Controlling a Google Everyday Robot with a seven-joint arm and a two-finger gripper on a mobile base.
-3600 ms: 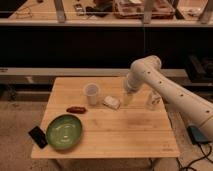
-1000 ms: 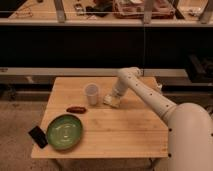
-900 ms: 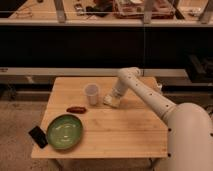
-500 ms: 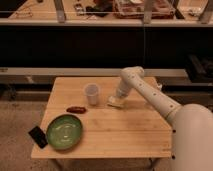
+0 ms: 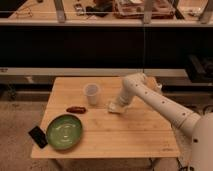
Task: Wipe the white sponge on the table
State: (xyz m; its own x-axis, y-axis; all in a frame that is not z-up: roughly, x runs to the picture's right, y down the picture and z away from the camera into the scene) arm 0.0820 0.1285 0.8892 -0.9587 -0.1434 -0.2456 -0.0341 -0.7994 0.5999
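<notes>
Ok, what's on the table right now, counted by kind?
Cup: 1
Green plate: 1
Sponge: 1, with the pincer shut on it, right of the cup
Small dark red item: 1
Flat black item: 1, at the table's front left corner
Clear bottle-like item: 1, behind the arm
Total: 6

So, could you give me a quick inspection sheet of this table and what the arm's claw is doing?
Surface: light-wood table, plank top.
Job's things: white sponge on the table, right of the cup.
Clutter: upright cup; small red-brown item; green plate; flat black object left of the plate; clear bottle-like item behind the arm.
Grippers: gripper down at the tabletop, shut on the white sponge.
Cables: dark cables on the floor, right of the table.
Surroundings: dark shelving bench behind the table.
</notes>
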